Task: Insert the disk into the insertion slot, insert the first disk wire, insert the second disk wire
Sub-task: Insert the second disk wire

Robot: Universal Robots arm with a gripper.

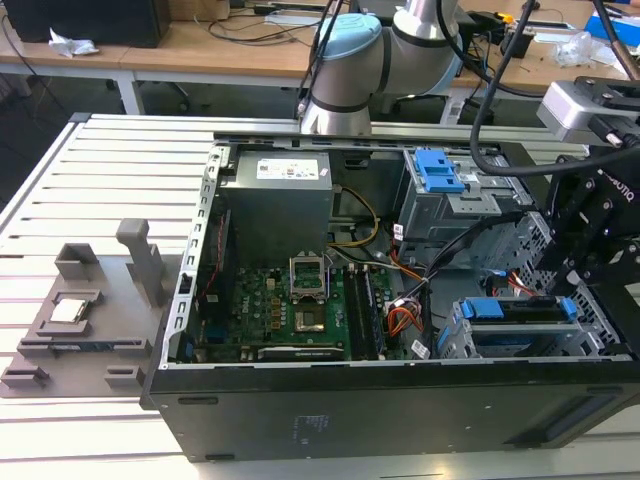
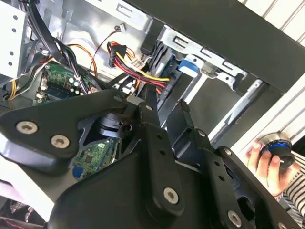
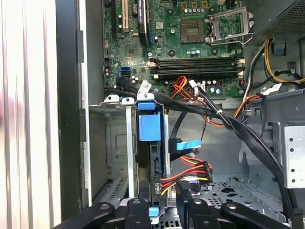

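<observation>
Inside the open computer case, toward five o'clock in the exterior view, the disk is sitting on edge in the insertion slot, its blue carrier showing above the silver perforated cage. The gripper is hanging just beside the disk's three-o'clock end, its black body reaching down from the arm that is rising at twelve o'clock behind the case. The gripper stands half open.

In the first wrist view the disk is standing narrow and upright in the bay, and a bundle of red, yellow and black wires is lying just beside it over the perforated floor. The motherboard is lying beyond. In the second wrist view the gripper's black links are crossing in front of the same wires, and a hand is holding a round knob outside the case.

On the slatted table, toward nine o'clock, a grey fixture is lying right up against the case.
</observation>
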